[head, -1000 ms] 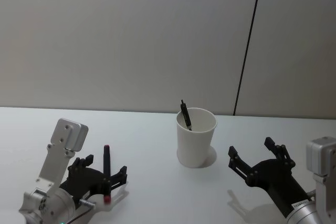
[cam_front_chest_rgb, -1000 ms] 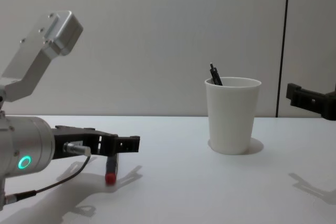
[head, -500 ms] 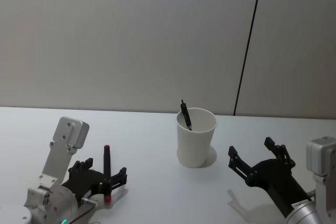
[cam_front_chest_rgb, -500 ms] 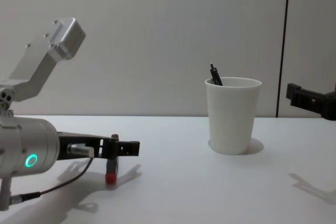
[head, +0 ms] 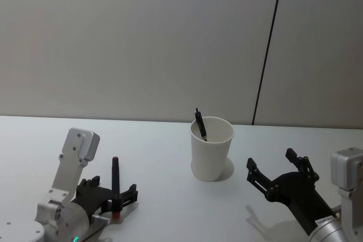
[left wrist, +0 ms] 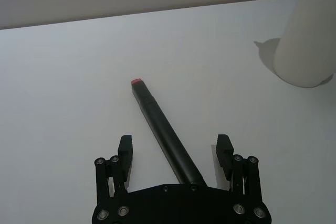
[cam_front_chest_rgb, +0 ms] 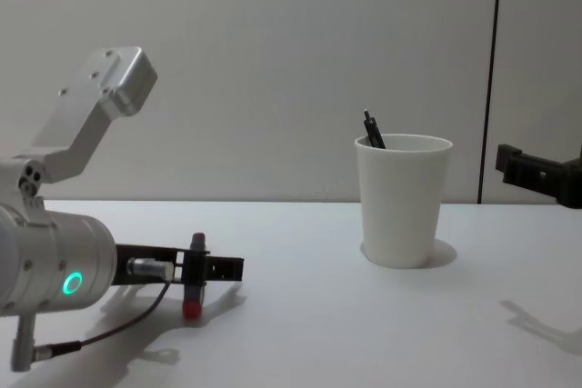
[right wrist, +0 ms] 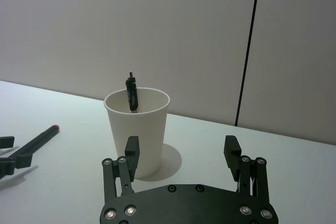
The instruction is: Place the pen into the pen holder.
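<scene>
the white table point(head: 170, 208) stretches under everything. the left gripper point(left wrist: 175, 142) sits low at the near left, fingers spread wide on either side of the pen point(left wrist: 163, 129) and not touching it. the right gripper point(right wrist: 181, 142) hovers at the near right, equally wide and holding nothing. the pen holder point(head: 211, 148) stands between them, farther back (a second black pen point(head: 199, 123) leans inside). the pen lies flat on the table, well apart from the holder.
</scene>
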Controlling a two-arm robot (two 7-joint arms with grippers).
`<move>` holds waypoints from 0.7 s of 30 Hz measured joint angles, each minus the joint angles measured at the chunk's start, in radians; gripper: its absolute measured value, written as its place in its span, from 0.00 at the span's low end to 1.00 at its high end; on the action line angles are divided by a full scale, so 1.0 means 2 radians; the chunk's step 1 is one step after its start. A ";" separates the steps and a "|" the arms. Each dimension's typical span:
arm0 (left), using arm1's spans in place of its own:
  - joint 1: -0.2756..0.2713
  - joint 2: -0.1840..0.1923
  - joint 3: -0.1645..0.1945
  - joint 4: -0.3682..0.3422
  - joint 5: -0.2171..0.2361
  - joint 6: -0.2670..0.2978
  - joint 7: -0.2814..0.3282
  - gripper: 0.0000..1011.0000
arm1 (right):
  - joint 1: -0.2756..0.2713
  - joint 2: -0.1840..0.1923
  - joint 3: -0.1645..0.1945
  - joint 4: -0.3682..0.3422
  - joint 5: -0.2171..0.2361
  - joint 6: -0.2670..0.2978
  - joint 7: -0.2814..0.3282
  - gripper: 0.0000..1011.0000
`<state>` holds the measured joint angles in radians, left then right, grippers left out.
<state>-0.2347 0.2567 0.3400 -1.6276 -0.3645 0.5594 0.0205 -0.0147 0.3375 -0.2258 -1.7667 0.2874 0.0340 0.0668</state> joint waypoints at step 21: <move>0.004 -0.021 0.000 -0.001 0.017 0.020 0.033 0.98 | 0.000 0.000 0.000 0.000 0.000 0.000 0.000 0.99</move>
<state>-0.2271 0.2140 0.3394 -1.6299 -0.3310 0.5988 0.0862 -0.0146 0.3375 -0.2258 -1.7667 0.2874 0.0340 0.0668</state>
